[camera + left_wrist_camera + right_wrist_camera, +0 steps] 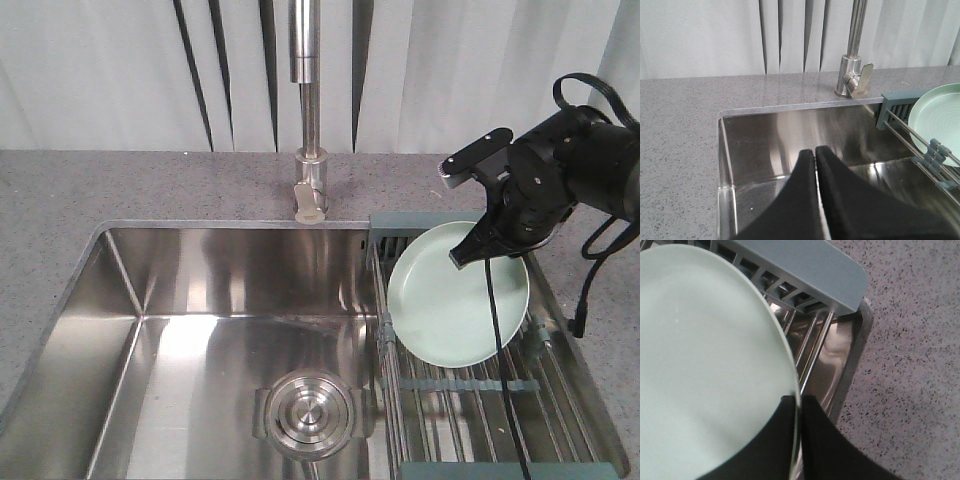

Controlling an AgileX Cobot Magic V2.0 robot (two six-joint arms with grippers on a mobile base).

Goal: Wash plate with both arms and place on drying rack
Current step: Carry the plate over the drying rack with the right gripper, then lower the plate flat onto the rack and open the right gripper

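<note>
The pale mint-green plate [457, 294] leans tilted over the drying rack [470, 410], which spans the right part of the sink. My right gripper [799, 399] is shut on the plate [705, 355], one finger on each side of its rim; in the front view this gripper [478, 243] holds the plate's upper right edge. The left gripper [815, 151] hangs over the sink basin [765, 150] with its fingers pressed together and nothing between them. From the left wrist the plate [937, 120] and rack [920, 145] show at the right edge. The left arm is out of the front view.
A steel tap [308, 120] rises behind the sink on the grey speckled counter [60, 190]. A round steel drain strainer [308, 413] sits in the basin floor. A black cable [500, 350] trails from the right arm across the plate and rack. Grey curtains hang behind.
</note>
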